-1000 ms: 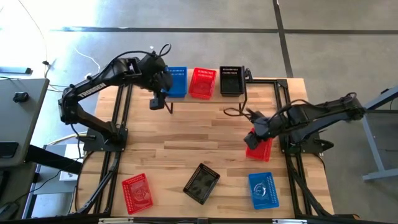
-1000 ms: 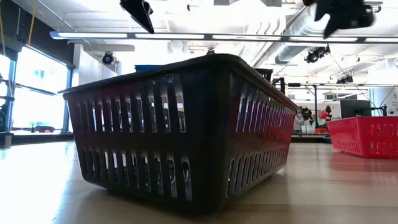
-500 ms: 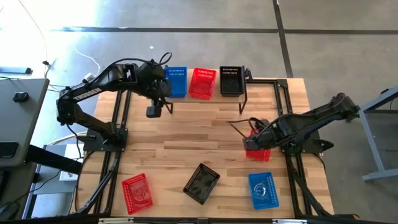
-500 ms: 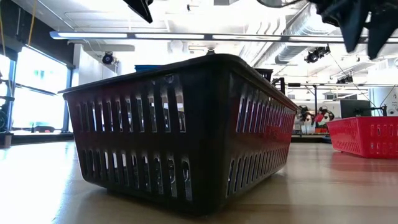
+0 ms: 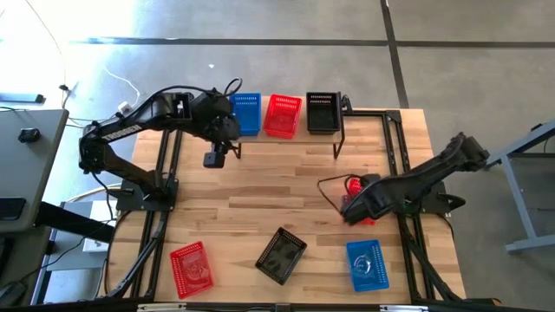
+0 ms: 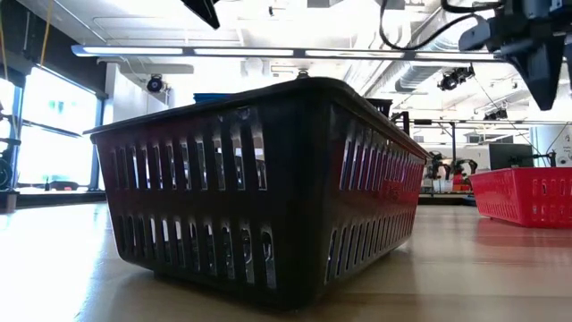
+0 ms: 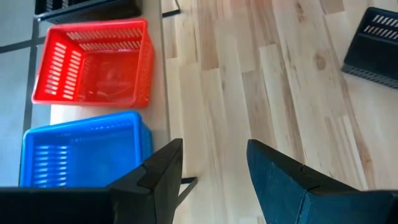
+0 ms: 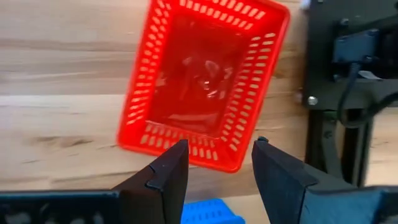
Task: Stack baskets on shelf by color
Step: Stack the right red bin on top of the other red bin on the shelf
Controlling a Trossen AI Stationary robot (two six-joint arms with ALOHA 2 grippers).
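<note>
Right gripper (image 8: 214, 165) hangs directly over the red basket (image 8: 202, 84) lying on the tabletop (image 5: 260, 195) near the right arm's base; the fingers stand spread and hold nothing. Left gripper (image 7: 208, 168) hovers beside the shelf (image 5: 286, 136), its fingers likewise apart and empty.

Shelf holds a row of three: blue basket (image 5: 246, 113), a second red basket (image 5: 283, 114), black basket (image 5: 323, 113). Loose at the near edge of the table: a third red basket (image 5: 191, 267), a black one (image 5: 281, 255) lying askew, and a blue one (image 5: 365, 263) just beside the target.

Handling, as judged: thin perforated plastic, so expect it light, a little springy in the walls, and smooth enough to slide on the wood. You should take it by one wall, one finger inside and one outside; the near short wall sits under the fingers now. A grip across the whole body looks too wide for these jaws.

Obstructions: the loose blue basket close to the target's near end, and the right arm's frame (image 8: 348, 81) right alongside. The shelf's black legs (image 5: 340, 143) stand in the approach path, so you should carry high.
</note>
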